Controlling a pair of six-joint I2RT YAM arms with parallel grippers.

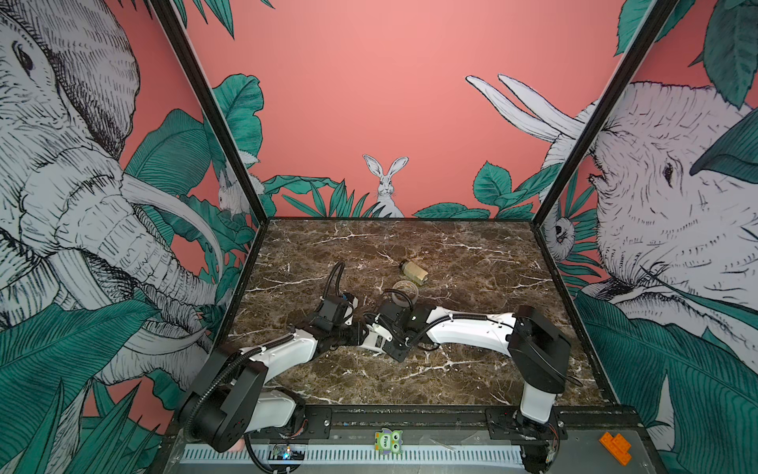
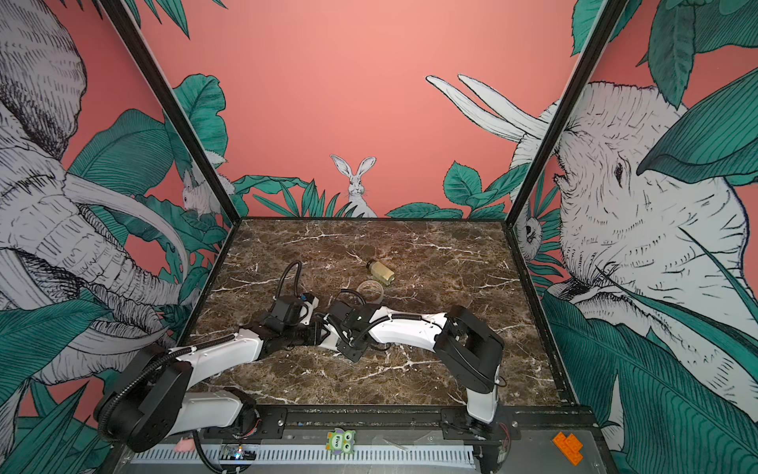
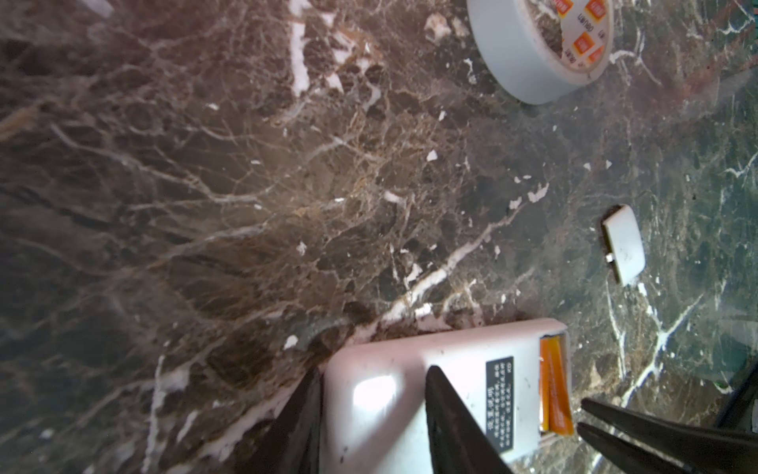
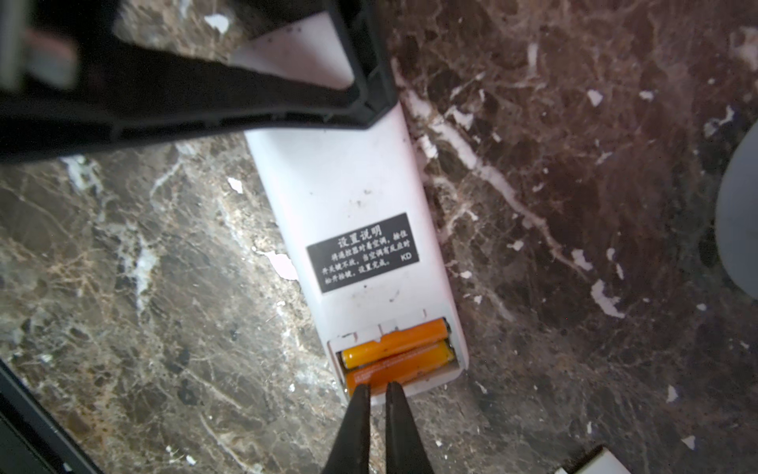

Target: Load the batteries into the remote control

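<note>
Right gripper (image 4: 377, 390), nearly closed and empty, seems to touch the batteries (image 4: 396, 349) seated in the open bay of the remote control (image 4: 348, 197), back-up on the table (image 4: 574, 164), probably light, rigid, slick, best clamped across its long edges.

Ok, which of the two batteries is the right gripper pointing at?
The battery nearest the remote control's end edge: the right gripper's tips overlap it. The other battery lies beside it on the dark label's side, clear of the tips.
</note>
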